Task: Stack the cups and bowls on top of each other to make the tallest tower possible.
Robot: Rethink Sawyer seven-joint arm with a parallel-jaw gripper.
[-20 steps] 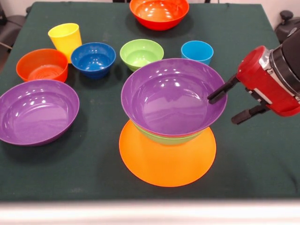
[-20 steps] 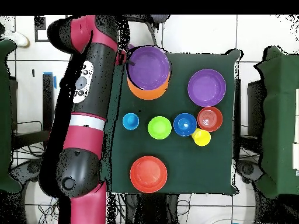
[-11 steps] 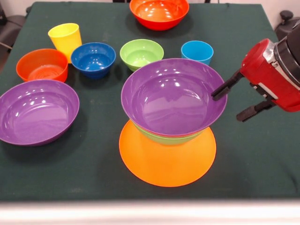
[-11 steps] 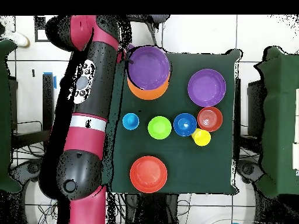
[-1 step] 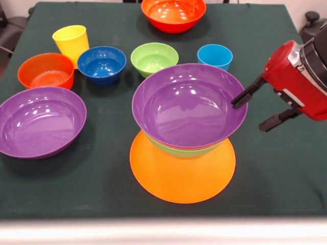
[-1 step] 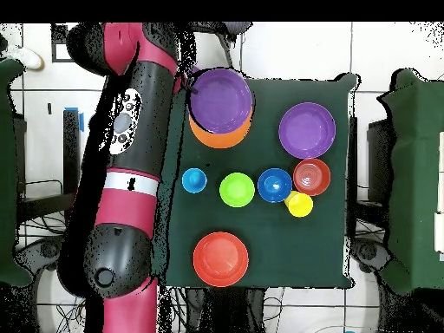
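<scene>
The tower (image 5: pixel 184 138) is seen near the front middle of the green-clothed table (image 5: pixel 276 168): an upturned orange bowl (image 5: pixel 182 171) as base, a green bowl (image 5: pixel 181 149) seated on it with only its rim showing, and a big purple bowl (image 5: pixel 189 106) nested on top, mouth up. The gripper (image 5: pixel 254 111) is held at the right side of that purple bowl, its two black fingers spread apart. The upper fingertip (image 5: pixel 238 100) is placed right at the bowl's right rim, seemingly just over the edge, though contact cannot be confirmed; the lower finger (image 5: pixel 273 121) is kept outside the bowl, clear of the wall. Nothing is gripped.

In the overhead view the tower (image 6: pixel 221 104) is found close to one table edge, with the red and black arm (image 6: pixel 130 147) stretched along the side of the table (image 6: pixel 260 251).

Open cloth is left to the right of the tower and in front of it. To its left a second purple bowl (image 5: pixel 40 120) is set well apart. Behind it, a row is laid out: a red-orange bowl (image 5: pixel 46 70), a yellow cup (image 5: pixel 71 43), a small dark blue bowl (image 5: pixel 101 63), a small green bowl (image 5: pixel 154 57) and a light blue cup (image 5: pixel 215 55). A larger red-orange bowl (image 5: pixel 173 13) is parked at the far edge.
</scene>
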